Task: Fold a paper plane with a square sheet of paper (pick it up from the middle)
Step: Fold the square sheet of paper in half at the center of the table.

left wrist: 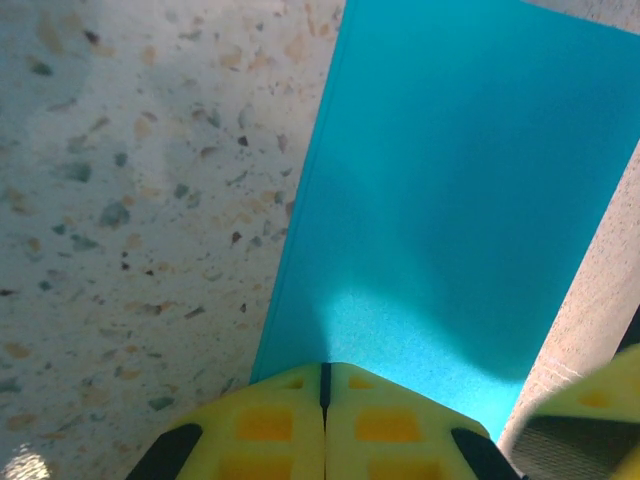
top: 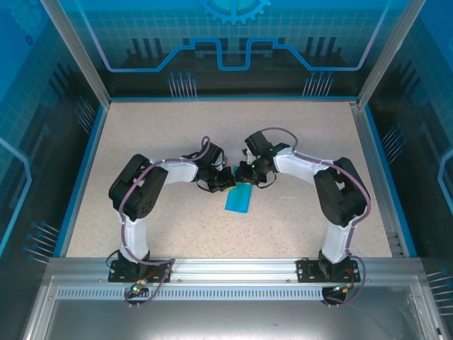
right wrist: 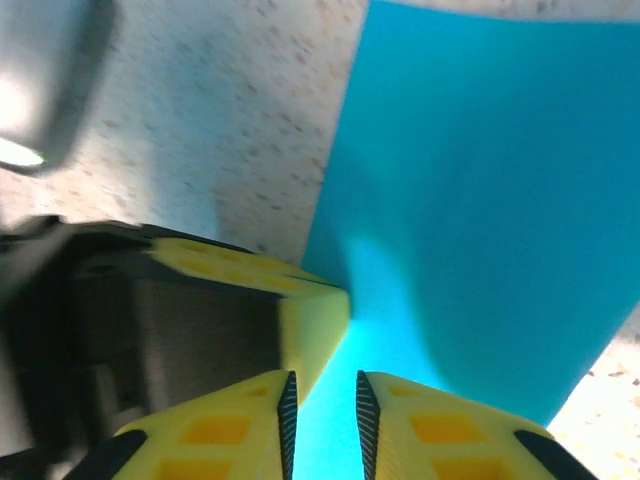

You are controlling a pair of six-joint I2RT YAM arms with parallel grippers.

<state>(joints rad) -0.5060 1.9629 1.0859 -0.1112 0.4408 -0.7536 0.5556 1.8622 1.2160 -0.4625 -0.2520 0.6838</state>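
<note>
The square sheet of paper [top: 238, 199] is turquoise and lies folded into a narrow rectangle on the speckled table, mid-centre. My two grippers meet at its far end. The left gripper [top: 228, 181] is shut, its yellow fingers pressed together [left wrist: 323, 368] on the far end of the sheet [left wrist: 460, 200], which stretches away from the tips. The right gripper [top: 243, 180] stands with a narrow gap between its fingers [right wrist: 322, 385], and the sheet [right wrist: 480, 200] lies below that gap. The left gripper's yellow fingertip [right wrist: 315, 315] touches the paper just ahead of the right fingers.
The speckled table [top: 141, 142] is ringed by a blue rim and by glass walls on aluminium posts [top: 74, 49]. Both arm bases are bolted to the metal rail [top: 233, 269] at the near edge.
</note>
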